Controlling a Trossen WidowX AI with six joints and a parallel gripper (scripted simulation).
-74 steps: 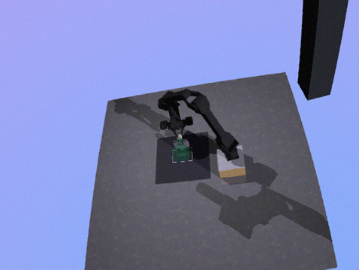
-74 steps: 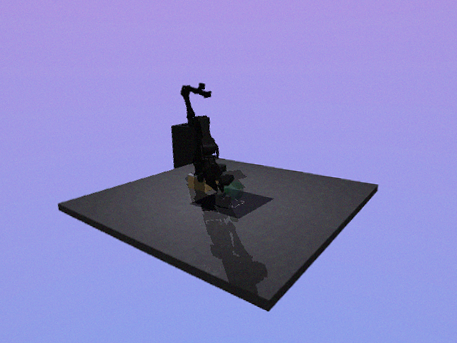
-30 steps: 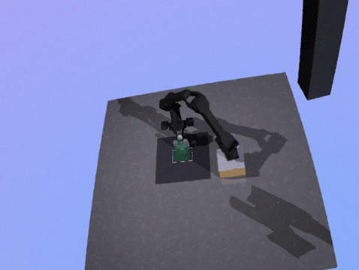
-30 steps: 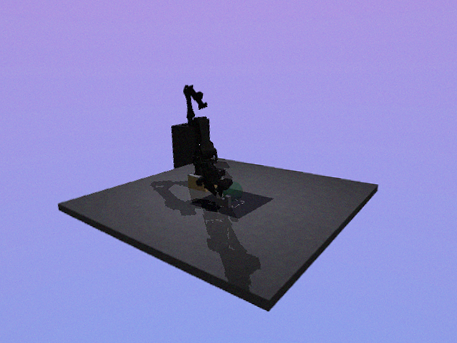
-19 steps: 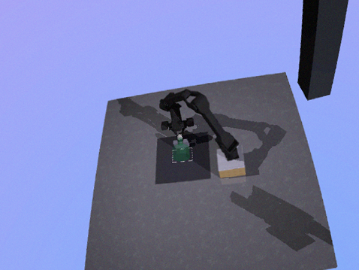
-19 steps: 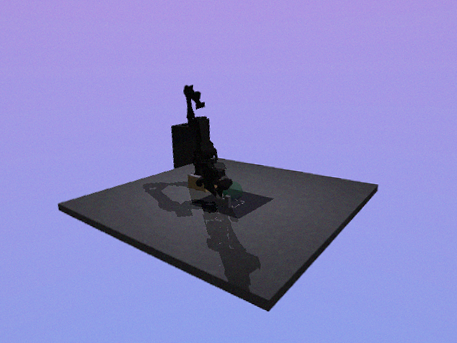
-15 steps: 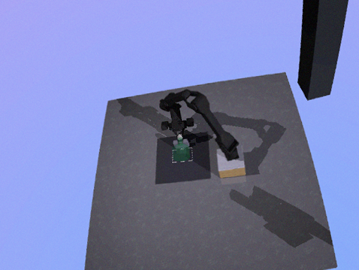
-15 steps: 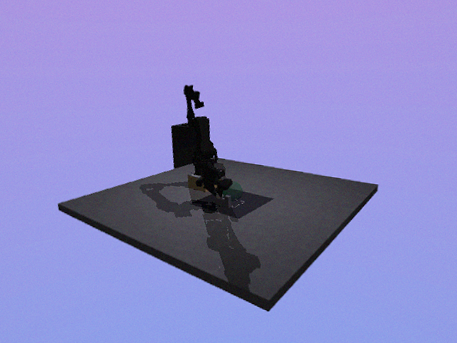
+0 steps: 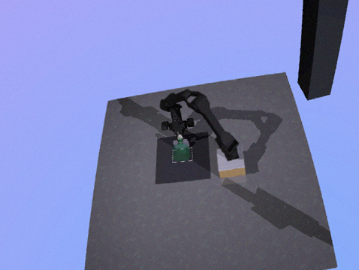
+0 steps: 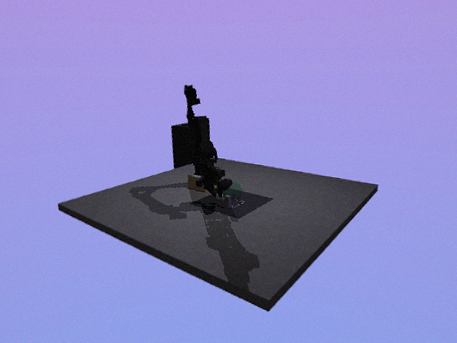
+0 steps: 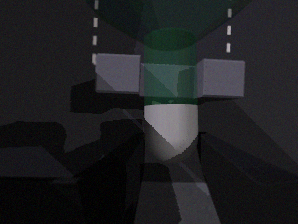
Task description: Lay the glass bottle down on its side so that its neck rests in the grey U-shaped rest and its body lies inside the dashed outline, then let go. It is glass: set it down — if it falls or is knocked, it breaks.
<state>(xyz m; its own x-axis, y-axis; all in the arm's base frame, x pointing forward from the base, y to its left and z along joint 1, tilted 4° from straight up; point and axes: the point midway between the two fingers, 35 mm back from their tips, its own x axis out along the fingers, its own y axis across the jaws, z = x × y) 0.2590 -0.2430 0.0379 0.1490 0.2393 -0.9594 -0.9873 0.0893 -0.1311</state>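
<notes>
Apparently pincer pinching the green bottle's neck end, dark mat's edges well inside the tabletop's rim

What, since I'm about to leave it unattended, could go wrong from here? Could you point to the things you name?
The gripper [image 9: 179,135] [image 10: 216,194] [image 11: 170,139] grips the glass bottle [image 9: 181,154] [image 10: 234,190] [image 11: 170,47] at its capped end; releasing before it is supported could drop it. Sideways drift might knock its neck against the grey rest's [image 9: 175,144] [image 10: 227,200] [image 11: 117,73] uprights.

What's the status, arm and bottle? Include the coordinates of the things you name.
Gripper [image 9: 179,134] [image 11: 170,139] shut on bottle [image 9: 182,153] [image 10: 234,190] [image 11: 170,82]. Neck over grey rest [image 9: 176,143] [image 10: 226,201] [image 11: 118,73], seating unconfirmed. Nothing seen blocking.
</notes>
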